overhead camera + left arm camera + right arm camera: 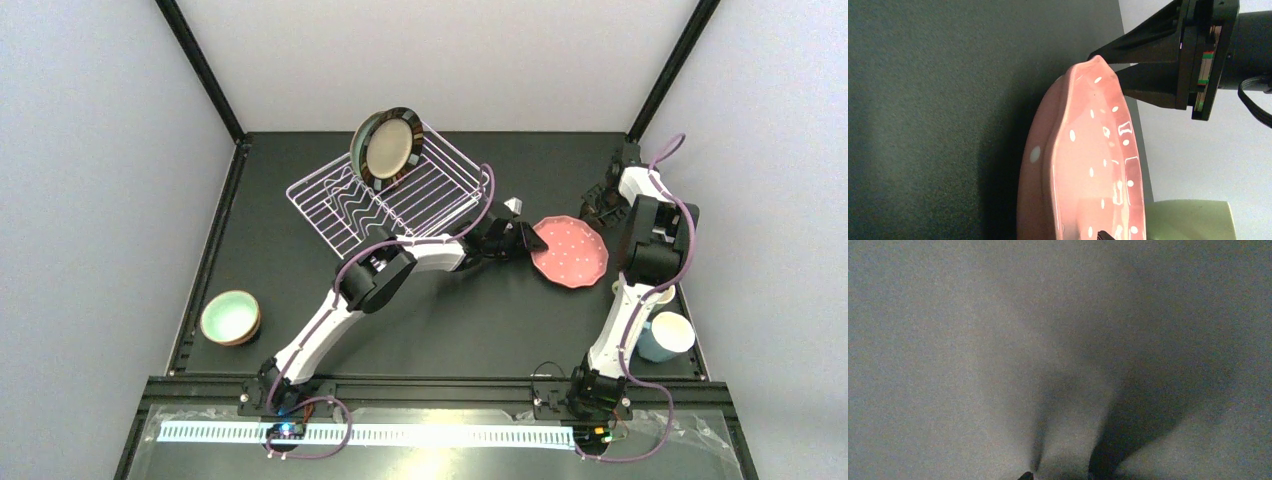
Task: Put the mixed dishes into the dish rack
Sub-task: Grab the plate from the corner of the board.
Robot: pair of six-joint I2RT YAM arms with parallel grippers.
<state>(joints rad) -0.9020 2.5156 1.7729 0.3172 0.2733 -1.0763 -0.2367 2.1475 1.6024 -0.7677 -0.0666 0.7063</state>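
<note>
A: Left gripper [527, 240] sits at the near rim of the pink speckled plate [568, 250]. Spread or pinching?

B: Cannot tell. Its wrist view gives one fingertip [1103, 234] low against the plate's face. From overhead the jaws are lost against the rim.

A: Right gripper [597, 210]?

B: Fingers spread, nothing between them. It hangs just beyond the plate's far rim, straight ahead of the left gripper. Its own camera shows a bare grey surface only.

A: Rest of the load?

B: Dish rack [390, 200] lies back and to the left of the left gripper, with the dark-rimmed green plate [385, 143] already upright in it. Pale green mug [1193, 220] just past the pink plate. Light blue mug [665, 335] well behind the right gripper, toward its arm's base. One bowl [230, 317] at the front-left, well apart.

A: Hazards?

B: Three, by my reckoning. The rim is glazed and shallow, so a bite too near the edge could let the plate slip. Both grippers crowd one plate, so a shove from the left could drive it into the right fingers. And a low carry back to the rack could clip the standing plate.
</note>
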